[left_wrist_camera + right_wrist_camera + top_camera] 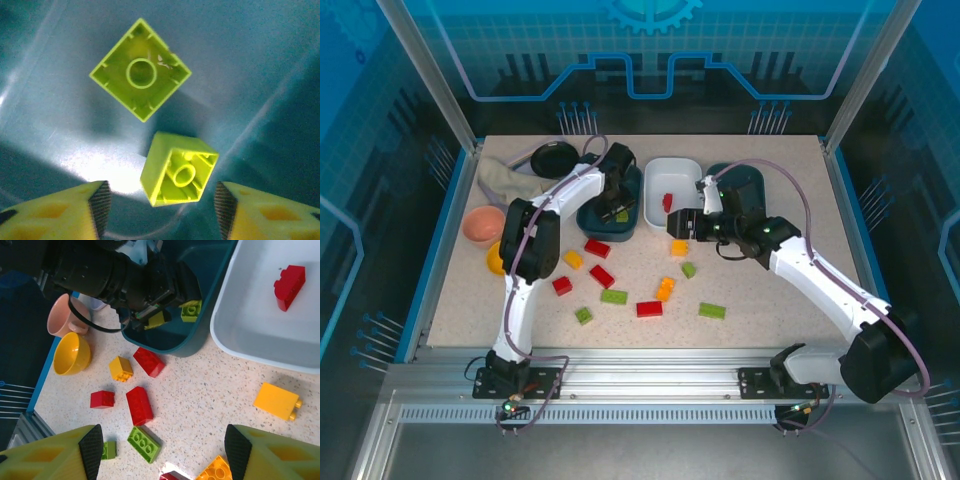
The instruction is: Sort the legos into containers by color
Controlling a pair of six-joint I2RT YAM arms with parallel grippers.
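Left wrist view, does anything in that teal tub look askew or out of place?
In the teal tub the upper brick lies flat, hollow side up, while the lower brick sits tilted on an edge. Both are lime green, so no colour is misplaced.

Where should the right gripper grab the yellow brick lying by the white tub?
Come straight down with the right gripper and pinch the yellow brick across its two long flat sides. It lies on its side with studs poking out one short end, so the long sides are plain and parallel.
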